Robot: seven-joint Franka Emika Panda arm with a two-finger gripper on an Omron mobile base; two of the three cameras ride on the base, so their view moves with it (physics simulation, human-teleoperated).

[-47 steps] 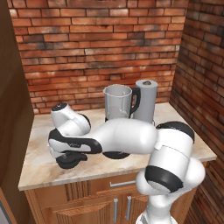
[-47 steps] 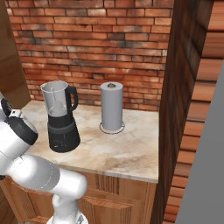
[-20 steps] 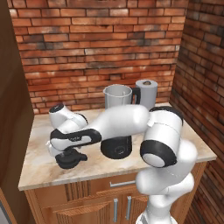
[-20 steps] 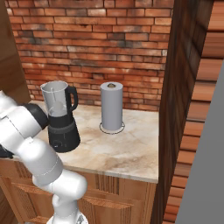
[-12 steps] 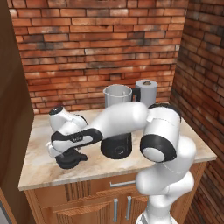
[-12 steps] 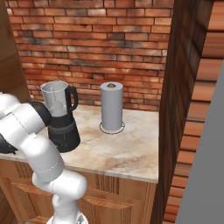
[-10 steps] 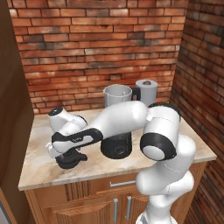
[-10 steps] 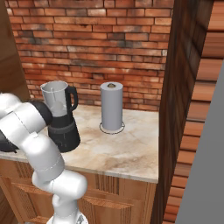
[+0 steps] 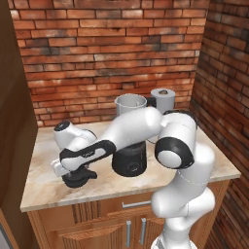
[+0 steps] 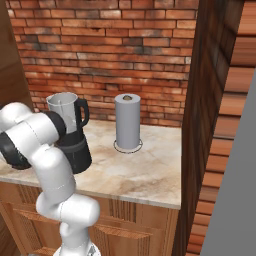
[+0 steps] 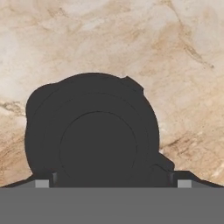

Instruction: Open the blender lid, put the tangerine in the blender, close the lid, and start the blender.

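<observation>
On the marble counter point(image 9: 204, 163), left of the blender point(image 9: 130, 146), the blender lid point(image 9: 78, 178) lies flat, with the gripper point(image 9: 77, 171) directly over it. From the left base view the white hand sits low on the black cap, so close that they appear to touch, though the hand hides the contact itself. Seen from the hand view, the lid point(image 11: 94, 135) is a round black disc with a raised central knob and a small tab on its upper right edge, resting on the veined stone. The two finger tips point(image 11: 42, 183) stand far apart at the bottom corners of that view, one on either side of the lid, so the jaws are spread wide and straddle it. Whether the pads press against its rim cannot be told, since the tips are barely visible.

The blender's clear jar point(image 10: 65, 116) stands topless on its black base point(image 10: 77, 155), handle toward the paper towel roll point(image 10: 128, 122), which stands upright further along the counter by the brick wall point(image 10: 100, 45).
</observation>
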